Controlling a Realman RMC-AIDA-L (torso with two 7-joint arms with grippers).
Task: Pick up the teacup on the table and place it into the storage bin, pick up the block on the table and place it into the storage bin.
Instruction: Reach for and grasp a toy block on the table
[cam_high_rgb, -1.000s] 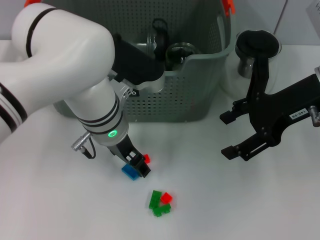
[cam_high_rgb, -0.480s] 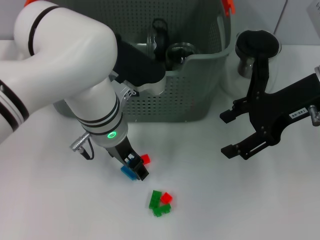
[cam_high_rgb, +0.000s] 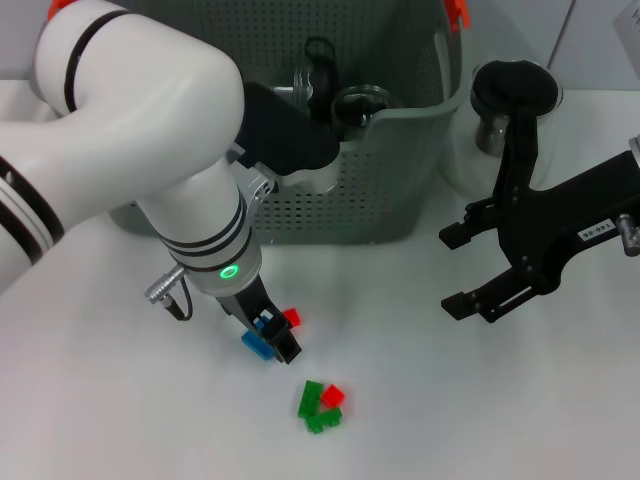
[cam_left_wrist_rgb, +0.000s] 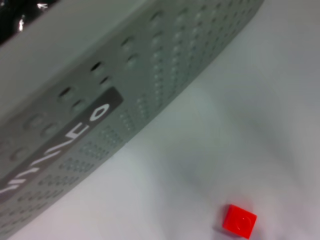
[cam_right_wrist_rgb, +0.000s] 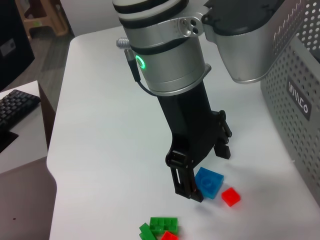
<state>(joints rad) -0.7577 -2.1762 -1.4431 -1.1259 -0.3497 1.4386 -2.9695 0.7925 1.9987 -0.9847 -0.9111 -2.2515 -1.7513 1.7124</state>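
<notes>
Two small plastic blocks lie right at the left gripper (cam_high_rgb: 270, 335): a flat blue square block (cam_right_wrist_rgb: 208, 183) touching its black fingers (cam_right_wrist_rgb: 186, 181) and a smaller red cube block (cam_right_wrist_rgb: 230, 196) just beside it on the white table (cam_high_rgb: 480, 400). The fingers appear to have the blue block between them or against one of them, but whether they have closed on it I cannot tell.

The main risk, as I judge it, is a poor hold. If only an edge of the blue block is caught, it may pivot and drop on the lift, or slip out before reaching the large grey perforated plastic storage bin (cam_high_rgb: 400, 190) behind. The red cube is so near that a finger could knock it aside or pinch it along with the blue one. A cluster of green blocks with a red one (cam_high_rgb: 320, 404) lies near, closer to the robot, and a low sweep could scatter it.

Inside the bin, clear glass vessels (cam_high_rgb: 360, 105) with a dark handle show above the rim; a teacup may be among them, though I cannot say for sure. No block is visible in it. A glass jug with black lid (cam_high_rgb: 512, 95) stands beside the bin.

The right gripper (cam_high_rgb: 470, 270) hangs spread and empty above the table, well apart from the blocks.
</notes>
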